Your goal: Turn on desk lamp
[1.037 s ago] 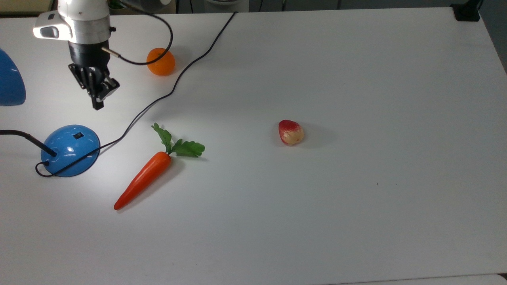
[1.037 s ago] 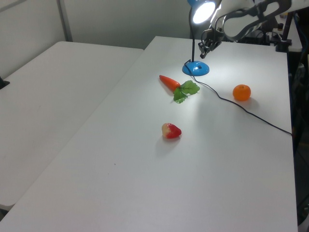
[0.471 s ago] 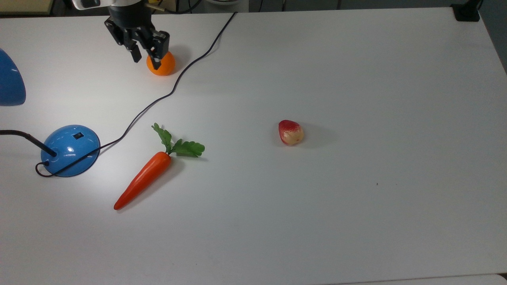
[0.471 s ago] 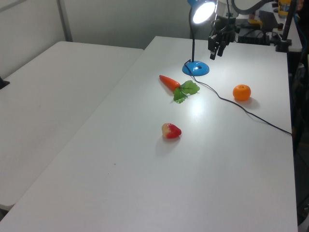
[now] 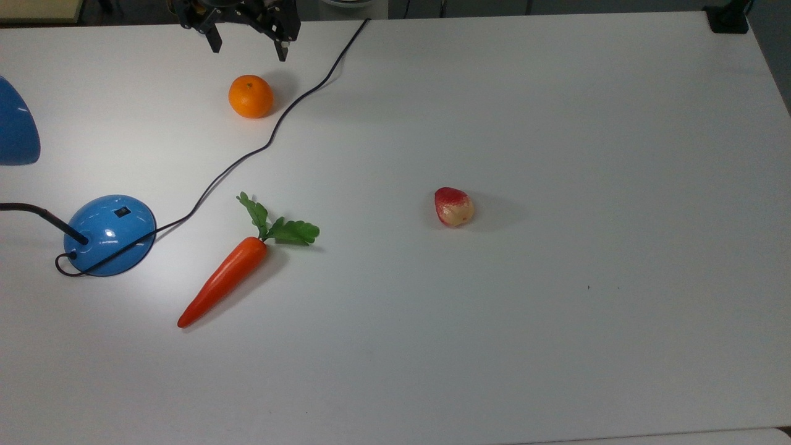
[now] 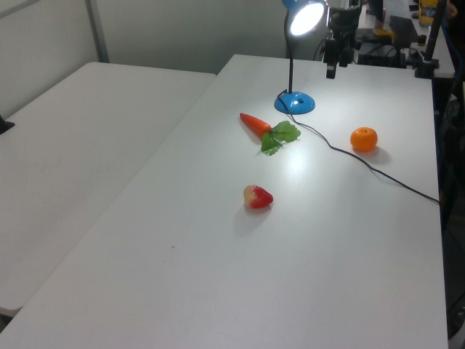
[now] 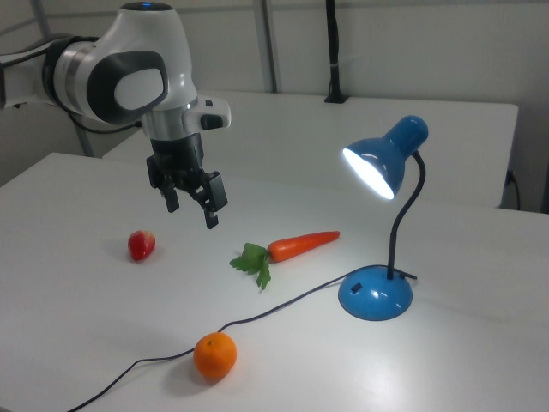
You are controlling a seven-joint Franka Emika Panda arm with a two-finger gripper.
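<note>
While the glossy blue desk lamp [image 7: 382,225] stands on the white worktop [image 5: 494,321], its bulb is seen lit in the right view and the left view, and a bright patch is cast on the surface near it. Its round domed base [image 5: 110,234] is found at the top view's left, with a small black rectangular switch [image 5: 122,211] on the dome, a thin black bendable neck [image 7: 407,215] rising from it, and a blue rounded shade [image 6: 305,14] held above. A black cord [image 5: 266,145] is led from the base across the worktop toward the top view's upper edge.

The black two-finger end effector [image 7: 190,202] of the white arm [image 7: 129,73] is held in the air, well apart from the lamp; its fingers [image 7: 211,215] are spread apart and nothing is gripped between them. In the top view it [image 5: 247,40] is seen at the upper edge, above a round orange fruit [image 5: 250,96] that lies just beside the cord.

An orange toy carrot with green leaves [image 5: 235,266] is laid near the base, on the top view's right of it, with its tip pointed toward the lower left. A small red and yellow strawberry-like piece [image 5: 453,206] is placed well apart from the lamp, near the middle of the worktop.
</note>
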